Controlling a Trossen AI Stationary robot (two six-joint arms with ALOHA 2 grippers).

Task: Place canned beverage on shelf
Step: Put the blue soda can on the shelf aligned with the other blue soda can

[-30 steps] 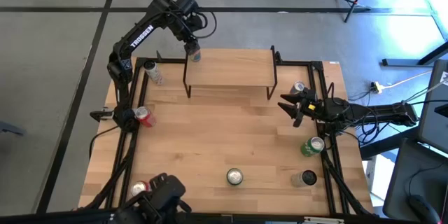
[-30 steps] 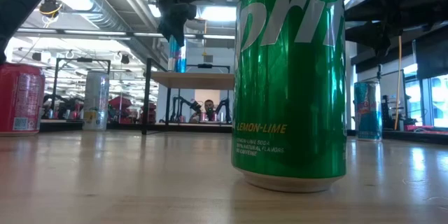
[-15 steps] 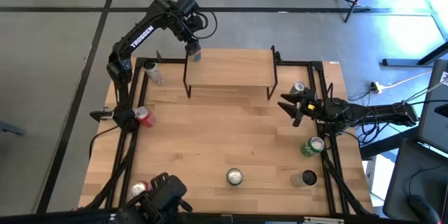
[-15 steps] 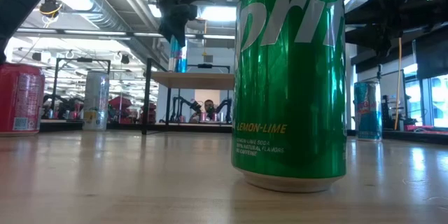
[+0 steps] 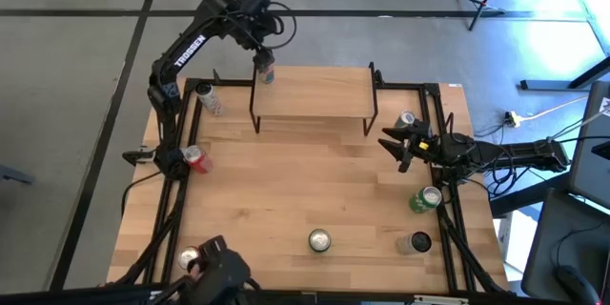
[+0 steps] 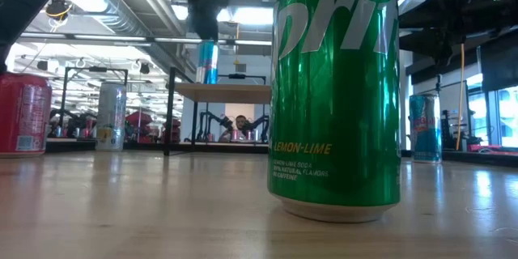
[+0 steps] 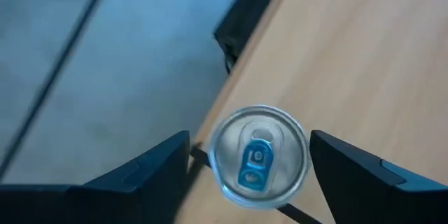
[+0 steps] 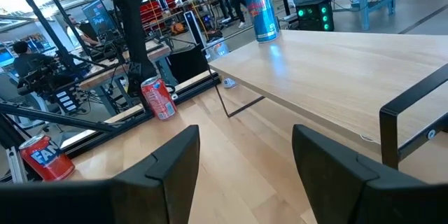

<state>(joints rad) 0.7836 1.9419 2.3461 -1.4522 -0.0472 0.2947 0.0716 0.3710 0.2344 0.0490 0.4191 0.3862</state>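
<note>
1. Step in hand, my read: release/retreat. Blue can (image 5: 267, 74) is standing upright on the shelf (image 5: 315, 95), at its upper-left corner in the high view, close to the edge.
2. L gripper (image 5: 262, 52) is hanging right above the can, upper left of center in the high frame. In the wrist view its fingers (image 7: 150, 175) are sitting apart on either side of the can top (image 7: 259, 155) with visible gaps, so it's spread open, not clamping anything.
3. Low view: can (image 6: 207, 61) is resting on the shelf plank (image 6: 222, 91), gripper dark above it, top center-left of frame.
4. R gripper (image 5: 405, 148) is idling at right-center of the high frame, off the shelf's right end. Fingers (image 8: 168, 161) are parted w/ nothing between them, holding nothing.
5. Other cans on the tabletop (image 5: 305, 191): red can (image 5: 196, 159) at left, green can (image 5: 425, 199) at lower right, silver can (image 5: 210, 99) just left of the shelf. All off-shelf.
6. Next, judging: L arm needs a straight vertical lift clear of the can rim before any sideways move. Can is near the shelf edge, so a finger nudge could tip it off.
</note>
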